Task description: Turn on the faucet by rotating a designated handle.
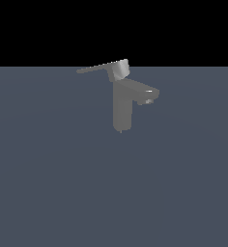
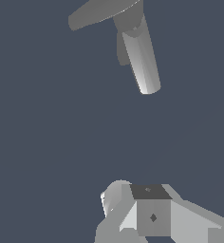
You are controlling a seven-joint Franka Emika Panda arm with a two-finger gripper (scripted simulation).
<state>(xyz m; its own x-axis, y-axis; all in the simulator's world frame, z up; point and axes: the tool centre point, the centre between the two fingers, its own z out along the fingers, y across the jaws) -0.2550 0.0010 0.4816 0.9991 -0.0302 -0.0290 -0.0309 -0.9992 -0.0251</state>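
Note:
The grey metallic faucet [image 1: 122, 108] stands upright on the flat surface in the middle of the exterior view, its short spout [image 1: 147, 94] pointing to that view's right. The handle [image 1: 102, 68], a long thin lever, caps the body and points to the exterior view's left. In the wrist view the faucet body [image 2: 142, 61] and the handle [image 2: 99, 12] show from above, far from my gripper [image 2: 130, 192]. Only grey blocky parts of the gripper show at the frame's edge, and I cannot tell how the jaws stand. The gripper holds nothing that I can see and does not show in the exterior view.
A plain dark blue-grey surface [image 1: 53, 183] spreads around the faucet. No other object shows.

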